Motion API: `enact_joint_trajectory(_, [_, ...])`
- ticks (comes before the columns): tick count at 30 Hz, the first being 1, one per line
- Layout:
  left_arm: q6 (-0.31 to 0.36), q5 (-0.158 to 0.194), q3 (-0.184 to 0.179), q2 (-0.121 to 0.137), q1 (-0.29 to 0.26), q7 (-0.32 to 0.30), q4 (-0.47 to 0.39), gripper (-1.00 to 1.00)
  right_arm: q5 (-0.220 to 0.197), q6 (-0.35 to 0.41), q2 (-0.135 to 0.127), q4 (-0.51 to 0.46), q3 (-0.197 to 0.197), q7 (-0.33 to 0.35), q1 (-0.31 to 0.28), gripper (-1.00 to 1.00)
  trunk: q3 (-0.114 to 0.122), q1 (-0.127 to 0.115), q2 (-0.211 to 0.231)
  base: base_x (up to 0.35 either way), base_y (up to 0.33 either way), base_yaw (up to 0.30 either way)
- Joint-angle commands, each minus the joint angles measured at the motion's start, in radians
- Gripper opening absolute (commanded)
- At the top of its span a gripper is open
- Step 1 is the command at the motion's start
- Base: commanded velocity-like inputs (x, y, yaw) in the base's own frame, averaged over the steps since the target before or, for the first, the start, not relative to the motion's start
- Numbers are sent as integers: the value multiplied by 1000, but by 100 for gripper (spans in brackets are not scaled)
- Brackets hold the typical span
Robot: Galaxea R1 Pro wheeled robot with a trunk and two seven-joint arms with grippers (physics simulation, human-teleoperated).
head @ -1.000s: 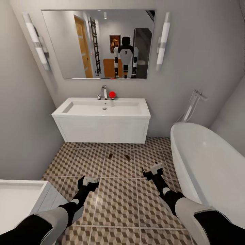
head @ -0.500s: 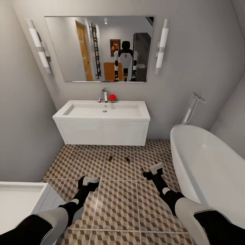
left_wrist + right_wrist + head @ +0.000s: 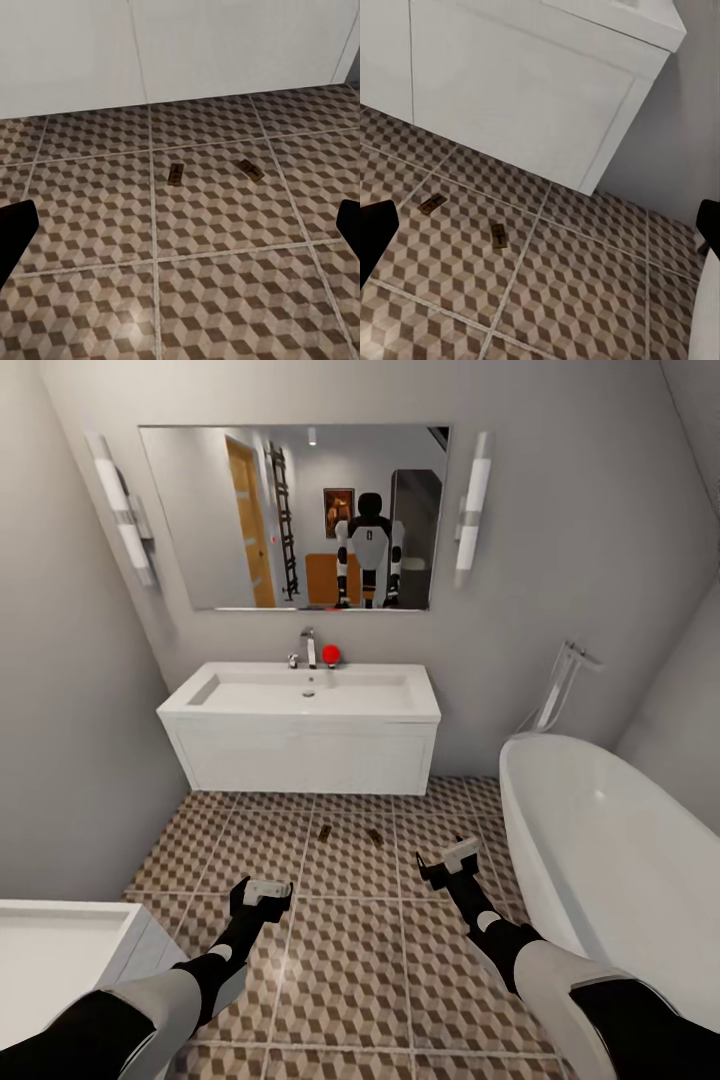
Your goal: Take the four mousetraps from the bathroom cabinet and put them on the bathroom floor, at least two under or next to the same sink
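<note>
Two mousetraps [image 3: 348, 833] are seen lying flat on the bathroom floor [image 3: 350, 960], just in front of the white vanity [image 3: 300, 755] that carries the bathroom sink [image 3: 305, 693]; they are set apart from each other and not under the vanity itself. In the left wrist view the same two mousetraps [image 3: 214, 172] are shown on one patterned tile, beyond a grout line. The sink basin is seen holding nothing but its drain, and a chrome tap [image 3: 307, 648] and a small red object [image 3: 331, 653] stand on its rear rim. To the right of the sink a white bathtub [image 3: 610, 850] is seen, its visible inside bare. Above the sink a mirror [image 3: 295, 515] reflects the robot. The left pincer [image 3: 262, 892] and the right pincer [image 3: 452, 860] are held low over the floor, well short of the mousetraps; both are spread wide with nothing between the fingers.
</note>
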Motion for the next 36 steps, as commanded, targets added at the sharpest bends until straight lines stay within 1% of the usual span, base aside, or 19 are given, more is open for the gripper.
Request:
enact_joint_trajectory(1, [-6, 5, -9, -1, -2, 2, 4, 100, 5, -1, 0, 2, 8, -10, -1, 100, 0, 1, -2, 0, 0, 0])
enact_joint_trajectory(36, [-6, 5, -9, -1, -2, 2, 4, 100, 5, -1, 0, 2, 8, -10, -1, 100, 56, 1, -2, 0, 0, 0])
